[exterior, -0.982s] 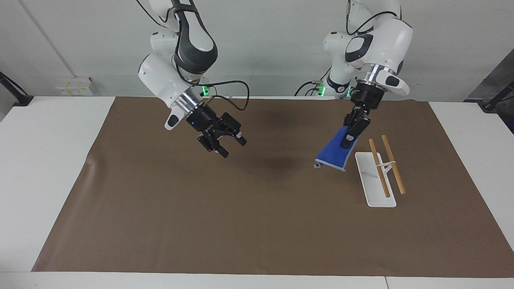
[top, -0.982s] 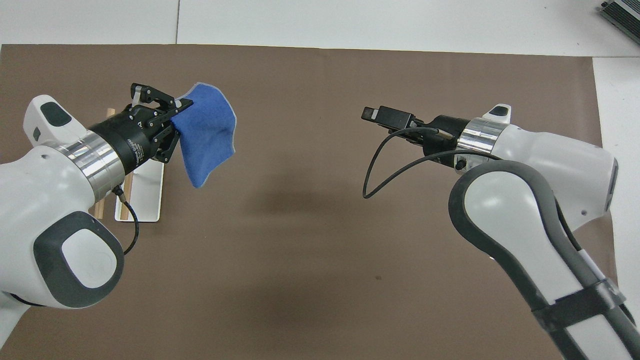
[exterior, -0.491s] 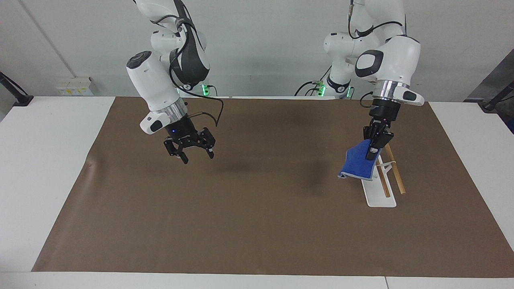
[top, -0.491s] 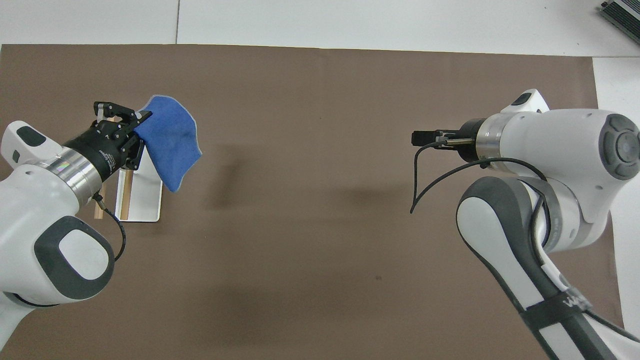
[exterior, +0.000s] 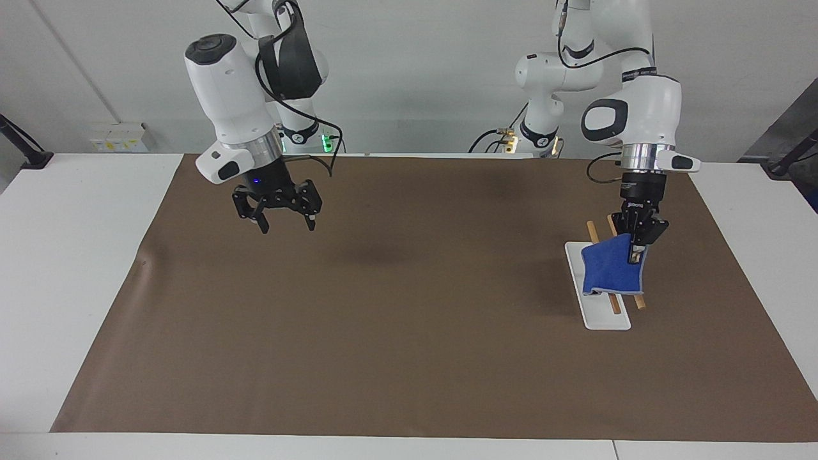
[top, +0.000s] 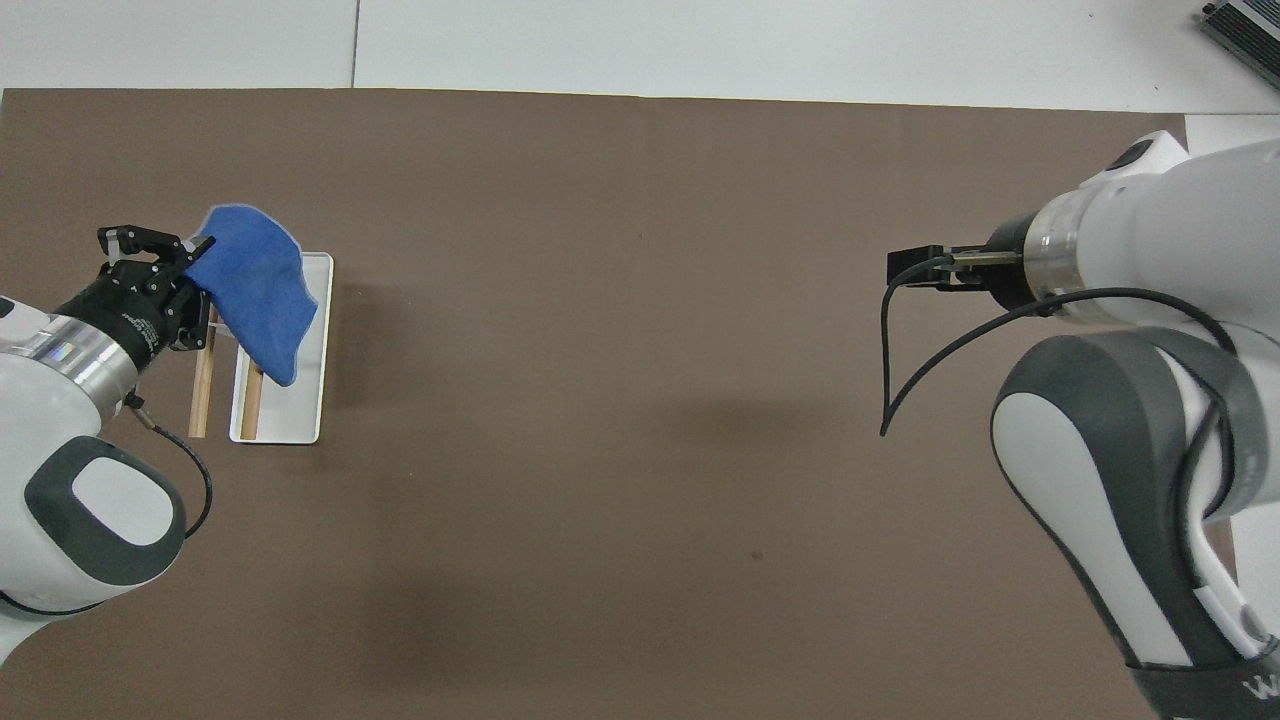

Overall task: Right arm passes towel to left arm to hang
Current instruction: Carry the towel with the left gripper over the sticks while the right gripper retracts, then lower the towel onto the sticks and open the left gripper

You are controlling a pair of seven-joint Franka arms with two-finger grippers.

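Left pincer (exterior: 636,246) carried the towel (exterior: 610,271) from over bare mat toward the left arm's end of the table; towel now hangs over the white rack (exterior: 597,316) and covers most of its two wooden bars, where a second ago it hung clear beside the rack. Left wrist turned a little but is still tilted. Right pincer (exterior: 285,220) pulled away from mid-table toward the right arm's end, swinging from slanted sideways to pointing straight down over the brown mat (exterior: 409,358).
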